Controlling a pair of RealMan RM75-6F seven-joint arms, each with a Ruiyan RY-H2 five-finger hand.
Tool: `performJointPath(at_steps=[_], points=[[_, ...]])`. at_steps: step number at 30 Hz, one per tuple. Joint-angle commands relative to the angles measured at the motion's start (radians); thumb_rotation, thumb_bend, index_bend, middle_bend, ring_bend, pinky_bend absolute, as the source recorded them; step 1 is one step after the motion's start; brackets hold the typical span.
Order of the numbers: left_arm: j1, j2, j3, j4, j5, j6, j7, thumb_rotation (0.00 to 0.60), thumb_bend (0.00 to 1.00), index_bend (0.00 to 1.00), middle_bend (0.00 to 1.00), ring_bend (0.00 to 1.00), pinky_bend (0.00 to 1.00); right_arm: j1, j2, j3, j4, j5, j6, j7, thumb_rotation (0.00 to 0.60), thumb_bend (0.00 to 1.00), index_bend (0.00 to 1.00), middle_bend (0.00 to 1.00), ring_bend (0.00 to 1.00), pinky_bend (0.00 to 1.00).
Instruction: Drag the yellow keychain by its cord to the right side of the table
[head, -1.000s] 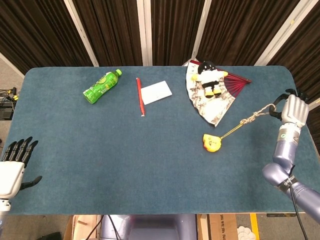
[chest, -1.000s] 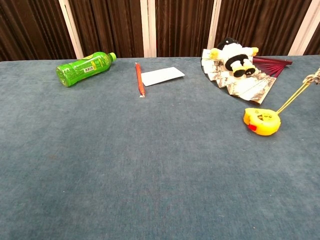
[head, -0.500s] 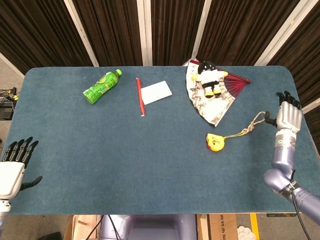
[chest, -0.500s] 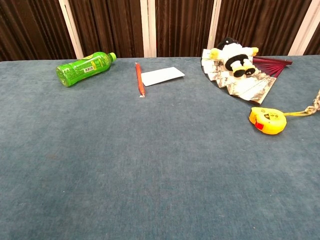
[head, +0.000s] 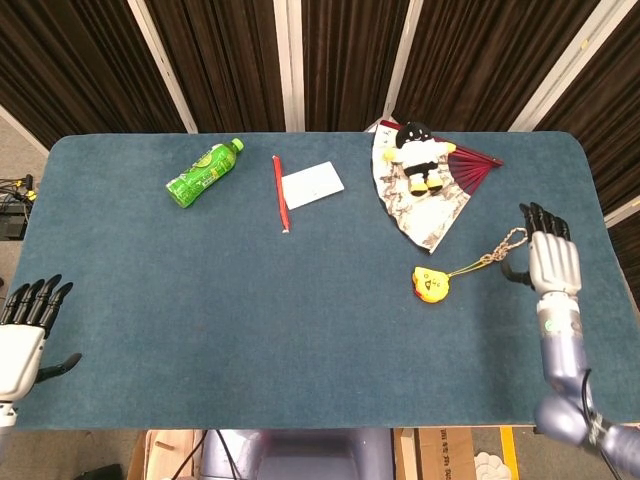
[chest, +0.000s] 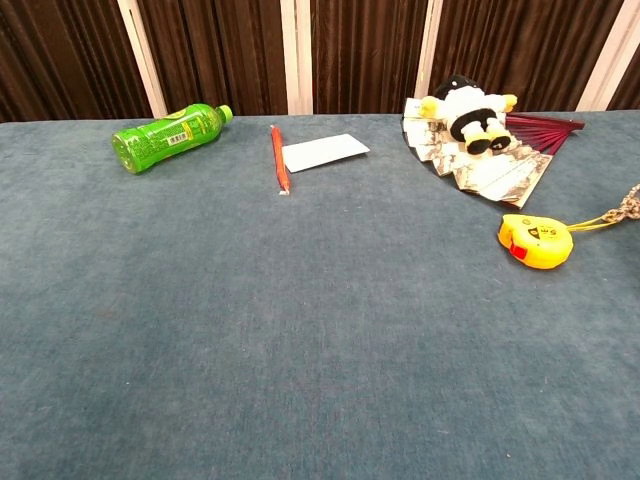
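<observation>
A: Right hand (head: 551, 262) has let the cord (head: 487, 258) go. A second ago it held the loop up off the bench (head: 300, 300), cord taut; now the cord lies slack on the cloth, loop end just beside the thumb, maybe touching it — can't tell from here.

B: And the fingers (head: 540, 218)?

A: Straight, slightly apart, nothing pinched. The hand has also drawn back toward the near edge.

B: Keychain (head: 427, 283)?

A: Well left of those fingers, just short of the fan (head: 430, 215). It slid a little rightward, then stopped. It sits in the right half, though not near the right edge, so I'd judge either the drag is being called done or a regrasp is needed.

B: Left hand (head: 24, 335)?

A: Idle at the left edge, on the near side, fingers straight, holding nothing.

B: Any writing?

A: The chest view shows dark marks on the keychain's top face (chest: 537, 240); too small to read. The green bottle (head: 204, 172) has a label; illegible. The white card (head: 312, 184) looks blank.
</observation>
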Motion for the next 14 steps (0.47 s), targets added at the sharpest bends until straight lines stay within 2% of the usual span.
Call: performJointPath(at_steps=[1, 2, 5, 9, 14], points=[[0.006, 0.005, 0.003, 0.001, 0.005, 0.011, -0.001, 0.600, 0.00, 0.00, 0.00, 0.00, 0.00, -0.194, 0.083, -0.200, -0.137, -0.381, 0.225, 0.112, 0.600, 0.31, 0.00, 0.00, 0.00, 0.00], [0.010, 0.006, 0.004, 0.002, 0.009, 0.018, -0.001, 0.600, 0.00, 0.00, 0.00, 0.00, 0.00, -0.230, 0.086, -0.237, -0.131, -0.444, 0.267, 0.134, 0.600, 0.31, 0.00, 0.00, 0.00, 0.00], [0.014, 0.006, 0.005, 0.004, 0.023, 0.034, 0.003, 0.600, 0.00, 0.00, 0.00, 0.00, 0.00, -0.280, 0.094, -0.291, -0.109, -0.537, 0.325, 0.154, 0.600, 0.31, 0.00, 0.00, 0.00, 0.00], [0.021, 0.006, 0.009, 0.010, 0.042, 0.053, 0.014, 0.600, 0.00, 0.00, 0.00, 0.00, 0.00, -0.334, 0.079, -0.321, -0.031, -0.641, 0.425, 0.156, 0.600, 0.31, 0.00, 0.00, 0.00, 0.00], [0.024, 0.002, 0.008, 0.014, 0.034, 0.051, 0.017, 0.600, 0.00, 0.00, 0.00, 0.00, 0.00, -0.361, 0.066, -0.330, 0.016, -0.668, 0.452, 0.162, 0.600, 0.31, 0.00, 0.00, 0.00, 0.00]])
